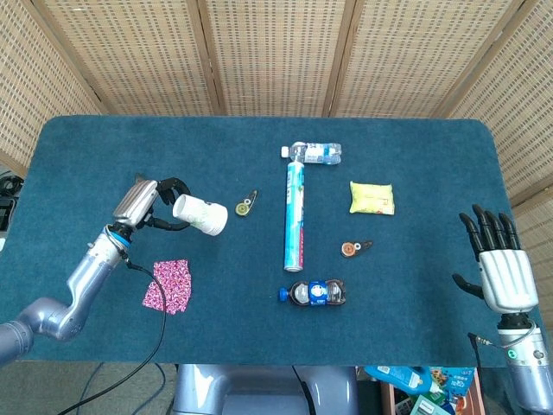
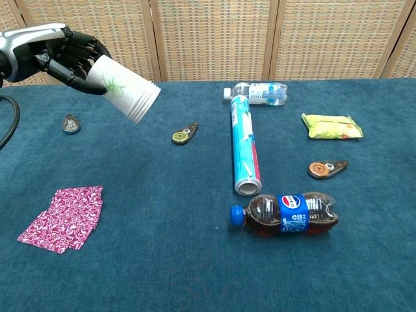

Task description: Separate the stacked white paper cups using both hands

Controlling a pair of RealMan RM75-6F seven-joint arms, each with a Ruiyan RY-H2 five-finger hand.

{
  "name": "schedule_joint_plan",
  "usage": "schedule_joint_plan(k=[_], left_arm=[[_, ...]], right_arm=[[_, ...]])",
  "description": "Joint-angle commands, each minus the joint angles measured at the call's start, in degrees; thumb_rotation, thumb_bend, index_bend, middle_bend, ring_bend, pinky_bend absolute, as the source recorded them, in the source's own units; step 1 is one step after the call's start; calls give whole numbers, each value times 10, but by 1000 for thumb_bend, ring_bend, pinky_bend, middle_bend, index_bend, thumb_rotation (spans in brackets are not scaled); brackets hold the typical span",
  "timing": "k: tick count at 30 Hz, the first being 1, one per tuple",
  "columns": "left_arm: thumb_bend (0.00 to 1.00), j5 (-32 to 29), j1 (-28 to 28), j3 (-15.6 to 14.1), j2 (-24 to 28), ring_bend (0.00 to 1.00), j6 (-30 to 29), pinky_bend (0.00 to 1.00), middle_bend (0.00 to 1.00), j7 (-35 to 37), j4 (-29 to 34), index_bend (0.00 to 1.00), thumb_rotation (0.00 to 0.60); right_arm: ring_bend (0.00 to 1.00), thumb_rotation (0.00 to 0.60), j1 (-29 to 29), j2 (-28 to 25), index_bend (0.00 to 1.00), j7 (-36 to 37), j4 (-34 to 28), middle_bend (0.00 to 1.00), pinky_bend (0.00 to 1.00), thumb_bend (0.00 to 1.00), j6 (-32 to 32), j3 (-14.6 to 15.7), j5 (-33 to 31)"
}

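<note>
The stacked white paper cups (image 1: 200,214) (image 2: 123,89) hang above the left side of the table, lying sideways with the rims pointing right. My left hand (image 1: 154,204) (image 2: 62,54) grips them at the base end, dark fingers wrapped around. A green print shows on the cup wall in the chest view. My right hand (image 1: 498,259) is at the table's right front edge, far from the cups, fingers straight and apart, holding nothing. The chest view does not show it.
On the blue table (image 1: 112,147): a tall blue tube (image 1: 295,217), a clear water bottle (image 1: 315,154), a cola bottle (image 2: 286,213), a yellow packet (image 1: 372,198), two small correction tapes (image 1: 247,206) (image 1: 353,248), a pink patterned cloth (image 1: 169,285) and a small dark disc (image 2: 71,123).
</note>
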State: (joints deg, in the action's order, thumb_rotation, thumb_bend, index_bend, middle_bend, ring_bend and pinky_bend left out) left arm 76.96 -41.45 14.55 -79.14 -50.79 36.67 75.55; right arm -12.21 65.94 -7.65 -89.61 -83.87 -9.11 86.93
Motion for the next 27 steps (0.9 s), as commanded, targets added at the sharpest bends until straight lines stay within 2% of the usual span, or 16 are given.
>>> schedule_joint_plan(k=[1,10,17,27], left_arm=[[168,9,-16,27,-20,500,30,477,484,170,2,464,600],[168,3,-76,44,-83,500,80,477,484,229,-37,464,600],[168,-19,-130,68,-145,500,117,477,484,250,-74,464,600],[168,-36,-177,90,-197,501,143,477,484,259,-104,464,600]], right_arm=[[0,600,-29,21,73,57,78,14,0,0,-21,6,69],[0,600,-85,33,198,121,163,91,0,0,-38,1,140],[2,600,-143,20,264,148,176,145,0,0,-17,-8,174],[48,600,-220,46,352,187,189,203,0,50,1,-8,213]])
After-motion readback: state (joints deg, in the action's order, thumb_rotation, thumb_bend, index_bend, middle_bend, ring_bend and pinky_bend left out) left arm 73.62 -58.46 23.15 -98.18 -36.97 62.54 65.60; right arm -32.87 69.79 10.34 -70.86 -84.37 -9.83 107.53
